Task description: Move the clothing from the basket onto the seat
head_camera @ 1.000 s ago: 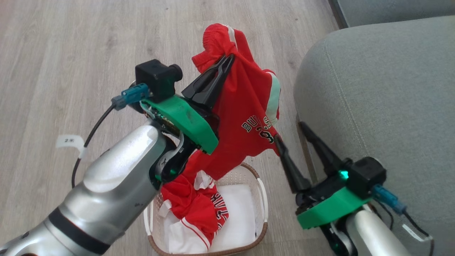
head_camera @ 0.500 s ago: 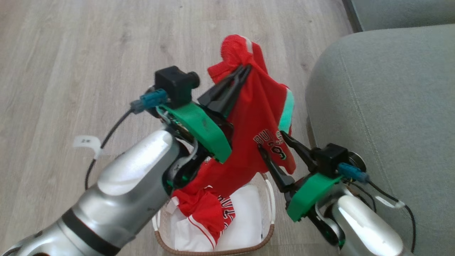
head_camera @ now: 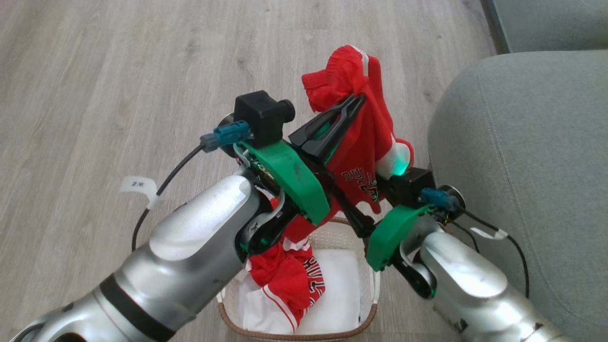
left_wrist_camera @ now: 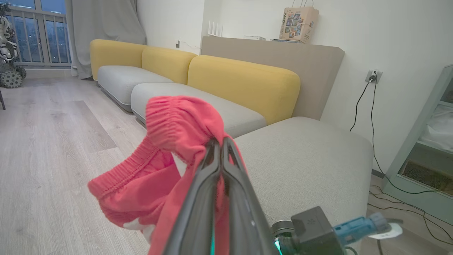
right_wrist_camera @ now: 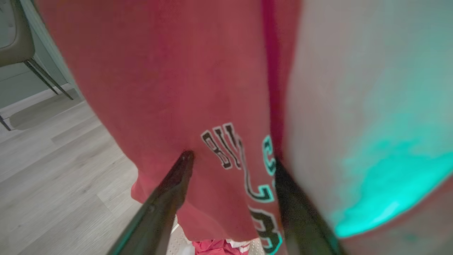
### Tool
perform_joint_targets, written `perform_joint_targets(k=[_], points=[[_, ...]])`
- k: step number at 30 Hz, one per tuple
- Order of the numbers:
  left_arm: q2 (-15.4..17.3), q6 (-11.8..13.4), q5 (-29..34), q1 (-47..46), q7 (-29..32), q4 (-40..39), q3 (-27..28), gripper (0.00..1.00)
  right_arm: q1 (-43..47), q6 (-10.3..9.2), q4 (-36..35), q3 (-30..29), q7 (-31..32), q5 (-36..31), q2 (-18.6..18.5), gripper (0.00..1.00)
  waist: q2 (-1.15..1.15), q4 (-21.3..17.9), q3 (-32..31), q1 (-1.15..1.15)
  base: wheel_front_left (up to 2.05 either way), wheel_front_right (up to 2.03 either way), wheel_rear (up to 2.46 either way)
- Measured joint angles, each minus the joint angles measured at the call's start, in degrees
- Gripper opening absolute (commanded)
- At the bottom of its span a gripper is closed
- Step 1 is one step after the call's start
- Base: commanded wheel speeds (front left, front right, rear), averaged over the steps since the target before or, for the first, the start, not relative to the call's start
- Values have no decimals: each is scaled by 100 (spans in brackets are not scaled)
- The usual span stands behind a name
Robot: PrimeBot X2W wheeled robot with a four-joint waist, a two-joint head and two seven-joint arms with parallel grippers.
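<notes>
A red garment of the clothing [head_camera: 365, 142] with white trim and black lettering hangs from my left gripper [head_camera: 358, 97], which is shut on its gathered waistband [left_wrist_camera: 180, 120] above the basket [head_camera: 368, 316]. My right gripper [right_wrist_camera: 231, 159] is open. Its two fingertips [right_wrist_camera: 185, 157] rest against the hanging cloth beside the lettering; in the head view that gripper [head_camera: 361, 194] is partly hidden behind the left gripper. Another red garment [head_camera: 289, 280] lies crumpled in the basket on a white pad [head_camera: 342, 285]. The grey-green seat [head_camera: 522, 142] stands just right of both arms.
Pale wood floor surrounds the basket. A black cable with a white tag [head_camera: 137, 184] hangs from my left wrist. In the left wrist view a yellow-backed sofa [left_wrist_camera: 244, 81] runs along the wall, with cables and a shelf unit [left_wrist_camera: 424, 141] at the right.
My right gripper has lowered and swung left from beside the seat to the hanging garment's lettering. The left gripper keeps its hold. The head camera has shifted, so the scene sits further right.
</notes>
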Motion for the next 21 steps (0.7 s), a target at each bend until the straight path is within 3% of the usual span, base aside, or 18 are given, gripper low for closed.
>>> perform_joint_targets(k=[3, 5, 17, 21], points=[[-35, 0, -1, -16, 0, 16, -29, 0, -164, 0, 219, 29, -60, 93, 40, 100, 0, 55, 21, 0, 0, 0, 0], [-49, 0, -1, -49, -1, 41, -31, 0, -229, 0, 244, 4, -82, 124, 87, 0, 0, 78, 37, 0, 0, 0, 0], [31, 34, -54, -74, -64, 144, -2, 0, -96, 0, -431, -555, -99, -145, 130, 0, 0, -8, 32, 1, 0, 0, 0], [81, 68, -62, -66, -115, 147, 81, 0, 190, 0, -797, -1039, -99, -308, 116, 0, 0, -37, 21, 1, 0, 0, 0]])
